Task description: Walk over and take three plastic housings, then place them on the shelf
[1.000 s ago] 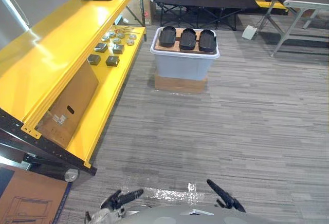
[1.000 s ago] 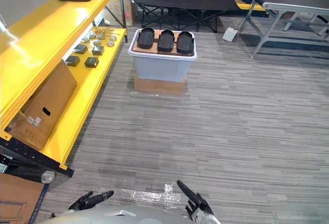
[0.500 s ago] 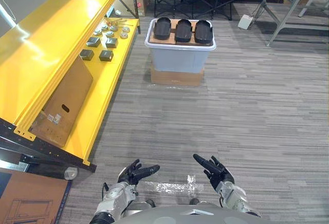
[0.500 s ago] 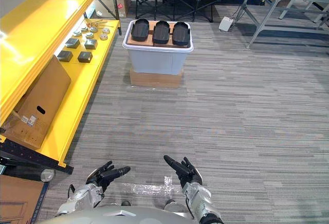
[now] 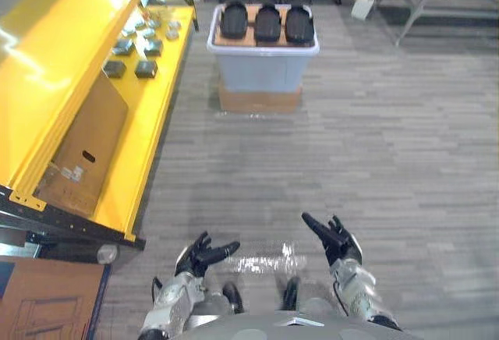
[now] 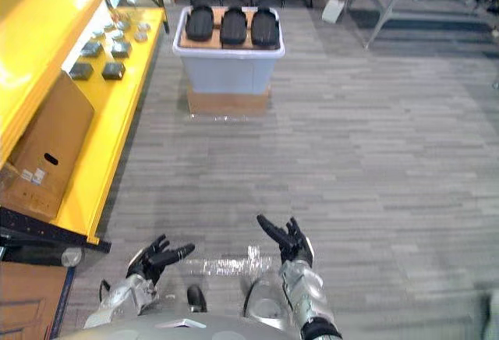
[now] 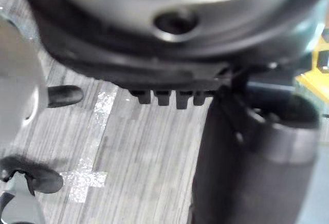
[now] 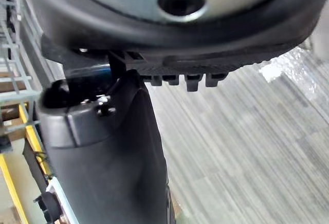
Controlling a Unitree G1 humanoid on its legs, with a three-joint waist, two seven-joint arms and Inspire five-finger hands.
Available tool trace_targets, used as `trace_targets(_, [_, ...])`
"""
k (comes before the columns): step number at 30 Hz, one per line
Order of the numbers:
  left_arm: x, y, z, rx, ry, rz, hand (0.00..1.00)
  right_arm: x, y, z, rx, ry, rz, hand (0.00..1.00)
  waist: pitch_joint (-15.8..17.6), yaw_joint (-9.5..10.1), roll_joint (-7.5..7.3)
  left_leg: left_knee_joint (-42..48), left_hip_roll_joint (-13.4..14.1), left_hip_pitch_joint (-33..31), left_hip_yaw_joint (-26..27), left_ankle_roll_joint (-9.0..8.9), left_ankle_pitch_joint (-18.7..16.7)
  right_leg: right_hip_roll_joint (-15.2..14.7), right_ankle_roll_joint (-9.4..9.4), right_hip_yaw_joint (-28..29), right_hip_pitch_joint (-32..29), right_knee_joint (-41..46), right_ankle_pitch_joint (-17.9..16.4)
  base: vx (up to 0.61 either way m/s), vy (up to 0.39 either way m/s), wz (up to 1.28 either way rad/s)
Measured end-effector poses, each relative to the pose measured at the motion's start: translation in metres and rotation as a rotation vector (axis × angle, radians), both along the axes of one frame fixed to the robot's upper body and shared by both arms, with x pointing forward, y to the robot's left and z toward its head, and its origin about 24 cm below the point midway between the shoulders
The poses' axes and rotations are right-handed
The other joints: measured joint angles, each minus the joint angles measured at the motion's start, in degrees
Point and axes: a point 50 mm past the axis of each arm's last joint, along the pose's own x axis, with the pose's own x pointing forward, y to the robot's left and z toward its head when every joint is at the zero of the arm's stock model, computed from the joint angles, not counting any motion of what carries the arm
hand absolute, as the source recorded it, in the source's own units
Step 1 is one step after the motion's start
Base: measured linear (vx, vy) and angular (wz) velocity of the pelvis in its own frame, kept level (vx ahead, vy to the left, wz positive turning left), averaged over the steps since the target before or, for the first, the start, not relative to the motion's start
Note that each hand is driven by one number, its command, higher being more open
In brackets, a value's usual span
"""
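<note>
Since half a second ago the head camera is tipping further down; the dark left hand [image 5: 201, 256] at 7 o'clock and dark right hand [image 5: 334, 240] at 5 o'clock are hovering, fingers spread, empty. Three black oval plastic housings [image 5: 267, 23] are lying atop the pale plastic bin [image 5: 262, 67] at 12 o'clock.

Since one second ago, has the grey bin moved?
No. The grey bin still sits squarely on its cardboard box beside the yellow shelf; only the camera shifted.
</note>
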Motion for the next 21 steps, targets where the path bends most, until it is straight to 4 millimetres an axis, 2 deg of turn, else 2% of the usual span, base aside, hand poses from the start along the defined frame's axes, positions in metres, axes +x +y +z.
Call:
trace_targets(2, [0.004,0.000,0.003,0.011,-0.016,-0.013,1.00,-0.008,0.002,-0.004,0.024,0.020,-0.020,1.00,0.2,-0.17,0.04,1.3,0.9,0.1,-0.4,-0.38,-1.7,1.6,0.28,0.0,-0.2,-5.7,0.2,0.07,-0.004,0.08])
trace_targets(4, [0.012,-0.002,0.007,0.011,-0.036,-0.027,1.00,-0.017,0.002,-0.008,0.024,0.046,-0.019,1.00,0.7,-0.46,0.70,2.1,2.0,0.1,-1.5,-0.97,-2.5,3.7,2.04,-0.7,-0.8,-13.2,1.9,0.15,-0.039,0.27])
trace_targets(6, [0.013,-0.002,0.010,0.017,-0.050,-0.039,1.00,-0.027,0.002,-0.012,0.005,0.086,0.002,1.00,0.9,-1.26,-0.02,3.3,2.1,1.4,-2.4,-2.48,-4.1,3.5,1.98,-2.8,-1.0,-19.8,6.4,0.24,-0.109,0.31])
trace_targets(7, [0.008,-0.001,0.008,0.027,-0.035,-0.056,1.00,-0.039,0.002,-0.016,0.002,0.113,0.009,1.00,0.4,-1.18,-1.15,6.1,2.1,2.5,-2.8,-4.49,-6.7,3.4,0.92,-2.9,-0.2,-21.0,7.5,0.25,-0.161,0.13])
trace_targets(9, [0.004,0.000,0.006,0.053,-0.022,-0.083,1.00,-0.046,0.001,-0.019,0.011,0.127,0.012,1.00,0.1,-1.32,-0.92,8.9,3.2,3.3,-3.6,-5.68,-9.4,3.7,-3.24,-1.9,0.4,-19.2,10.8,0.29,-0.193,0.16])
trace_targets(10, [0.000,-0.004,0.004,0.047,-0.012,-0.095,1.00,-0.051,-0.004,-0.020,0.007,0.134,0.008,1.00,-1.1,-1.58,1.14,11.9,6.5,3.1,-4.2,-7.59,-12.6,5.4,-5.40,-2.7,-0.3,-15.2,10.2,0.36,-0.220,0.14])
trace_targets(11, [-0.001,-0.007,0.003,0.038,-0.007,-0.095,1.00,-0.052,-0.008,-0.020,-0.002,0.138,0.011,1.00,-1.7,-1.65,2.25,12.6,8.1,3.1,-4.2,-8.64,-13.6,6.5,-6.64,-3.4,-0.4,-14.4,9.0,0.49,-0.245,0.00])
trace_targets(12, [-0.005,-0.010,0.001,0.026,0.005,-0.094,1.00,-0.054,-0.015,-0.019,-0.021,0.143,0.017,1.00,-3.5,-1.18,4.32,14.5,10.8,3.2,-3.9,-10.21,-13.3,9.1,-6.93,-3.7,0.0,-14.0,6.3,0.46,-0.196,-0.11])
trace_targets(13, [-0.004,-0.010,0.000,0.016,0.011,-0.083,1.00,-0.047,-0.017,-0.018,-0.028,0.137,0.023,1.00,-3.6,-1.09,4.90,24.1,13.7,-0.3,-5.2,-10.20,-12.1,10.6,-7.79,-4.0,1.0,-14.0,4.8,0.48,-0.207,-0.20])
trace_targets(14, [-0.003,-0.011,0.000,0.007,0.010,-0.074,1.00,-0.045,-0.018,-0.018,-0.031,0.140,0.027,1.00,-3.6,-1.08,4.98,29.9,15.2,-2.4,-5.5,-9.87,-10.3,11.2,-8.20,-3.9,2.1,-14.4,4.8,0.46,-0.224,-0.21])
trace_targets(15, [-0.006,-0.013,-0.003,-0.016,0.028,-0.054,1.00,-0.037,-0.019,-0.016,-0.048,0.121,0.052,1.00,-3.2,-1.21,5.74,42.4,18.5,-7.2,-7.6,-7.73,-4.8,13.1,-8.97,-3.5,5.9,-16.9,4.2,0.36,-0.171,-0.22])
trace_targets(16, [-0.008,-0.015,-0.004,-0.023,0.033,-0.050,1.00,-0.033,-0.019,-0.014,-0.058,0.112,0.064,1.00,-3.1,-1.17,5.98,47.4,19.2,-9.3,-9.4,-7.79,-5.0,13.9,-9.26,-3.2,7.9,-18.1,4.0,0.54,-0.180,-0.44])
trace_targets(17, [-0.010,-0.019,-0.005,-0.047,0.035,-0.046,1.00,-0.027,-0.020,-0.012,-0.076,0.100,0.091,1.00,-2.7,0.17,5.82,52.6,17.5,-12.9,-12.0,-8.17,-6.8,14.4,-9.86,-1.4,12.3,-20.4,3.6,0.44,-0.104,-0.50])
trace_targets(19, [-0.007,-0.020,-0.003,-0.065,0.014,-0.044,1.00,-0.020,-0.022,-0.009,-0.113,0.087,0.133,1.00,-2.3,1.71,5.19,48.7,13.7,-16.1,-13.1,-8.10,-8.0,14.4,-9.96,0.5,15.2,-23.1,3.5,0.40,-0.045,-0.63])
trace_targets(21, [-0.004,-0.020,0.000,-0.081,-0.006,-0.008,1.00,-0.003,-0.021,-0.001,-0.157,0.050,0.184,1.00,-2.1,3.42,5.29,28.6,7.3,-19.0,-13.9,-7.76,-7.1,13.5,-9.33,3.9,17.7,-25.7,3.3,0.38,0.045,-0.74])
